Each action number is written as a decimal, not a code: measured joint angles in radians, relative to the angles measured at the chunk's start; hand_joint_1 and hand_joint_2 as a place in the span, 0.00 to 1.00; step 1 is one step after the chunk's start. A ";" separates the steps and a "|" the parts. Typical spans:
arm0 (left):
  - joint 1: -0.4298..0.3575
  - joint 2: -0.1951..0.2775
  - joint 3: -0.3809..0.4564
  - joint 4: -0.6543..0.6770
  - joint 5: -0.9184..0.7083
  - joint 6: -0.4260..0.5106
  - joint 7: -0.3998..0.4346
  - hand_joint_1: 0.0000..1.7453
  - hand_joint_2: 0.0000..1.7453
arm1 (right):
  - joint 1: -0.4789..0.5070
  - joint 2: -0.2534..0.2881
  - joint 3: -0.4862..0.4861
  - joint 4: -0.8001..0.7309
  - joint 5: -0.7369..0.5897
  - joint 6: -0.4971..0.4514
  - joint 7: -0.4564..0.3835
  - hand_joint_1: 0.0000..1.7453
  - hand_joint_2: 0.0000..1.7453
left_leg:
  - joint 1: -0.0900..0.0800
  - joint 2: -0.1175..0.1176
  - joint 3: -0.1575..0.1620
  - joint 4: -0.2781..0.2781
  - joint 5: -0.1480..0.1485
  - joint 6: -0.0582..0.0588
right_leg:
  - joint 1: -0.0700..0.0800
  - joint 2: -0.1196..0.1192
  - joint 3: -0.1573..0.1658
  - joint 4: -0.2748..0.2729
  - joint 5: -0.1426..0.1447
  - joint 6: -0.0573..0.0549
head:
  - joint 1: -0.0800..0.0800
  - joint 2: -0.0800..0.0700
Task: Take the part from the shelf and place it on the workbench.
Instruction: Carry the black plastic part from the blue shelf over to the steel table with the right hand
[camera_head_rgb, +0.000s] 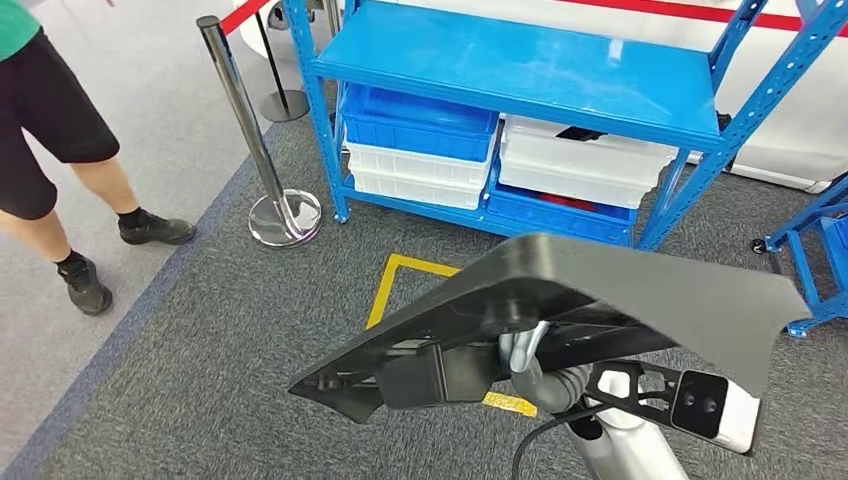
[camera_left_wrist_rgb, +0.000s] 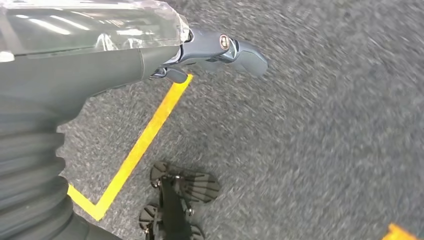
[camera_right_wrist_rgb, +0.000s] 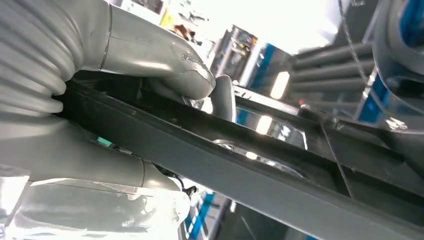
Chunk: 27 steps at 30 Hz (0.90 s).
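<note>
Grips the part (camera_head_rgb: 600, 285) from below with the right hand (camera_head_rgb: 530, 365), in front of the shelf (camera_head_rgb: 520, 65) and off it, lower than its top board. Carries it steeply tilted, hollow ribbed side turned to the head camera, one end drooping away from the shelf. Pinches a rib on the hollow side between thumb (camera_right_wrist_rgb: 165, 65) and fingers, seen close in the right wrist view, so the hand is clamped on the part rather than merely propping it. Judged a fair hold but a narrow one. Expect a long piece like this to lever against the thumb on any quick turn.

Hangs the left hand (camera_left_wrist_rgb: 220, 50) low over the carpet (camera_left_wrist_rgb: 325, 150), short of the shelf, holding nothing, with one finger stretched out and the thumb apart from it. Probably kept down to stay out of the panel's way.

Leaves the bins (camera_head_rgb: 415, 120) in the shelf's lower bay, blue and white, stacked side by side and untouched. Notes a yellow mark (camera_head_rgb: 385, 290) on the floor just in front of the shelf, partly hidden under the part and likely a standing spot for the pick. Notes a post (camera_head_rgb: 245, 120) with a red rope beside the shelf's left upright, and a person (camera_head_rgb: 50, 130) further left of that, well clear.

Reads as pick done, placing not yet done. Calls next for carrying the part away from the shelf to the workbench, keeping the panel steady. Worth watching the drooping end near the post.
</note>
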 joint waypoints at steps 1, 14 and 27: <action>0.003 -0.001 0.001 0.000 0.004 0.006 0.001 0.00 1.00 | -0.006 0.000 0.004 0.006 0.003 0.002 0.000 0.98 1.00 | 0.000 -0.011 -0.003 -0.001 0.003 0.007 | 0.000 -0.007 0.000 0.000 0.001 0.005 | 0.000 0.000; 0.001 -0.018 0.004 0.000 -0.014 -0.004 0.009 0.00 1.00 | -0.093 -0.087 0.124 0.081 0.037 -0.077 0.001 0.98 1.00 | -0.003 -0.163 -0.032 0.001 0.034 0.027 | -0.008 0.181 -0.006 0.022 -0.006 -0.004 | 0.000 0.000; 0.009 -0.037 0.007 0.001 -0.011 0.012 -0.005 0.00 1.00 | -0.040 -0.043 0.212 0.114 0.112 -0.033 0.002 0.98 1.00 | 0.013 -0.028 -0.076 0.113 -0.015 -0.024 | -0.009 0.024 0.008 -0.014 -0.001 -0.012 | 0.000 0.000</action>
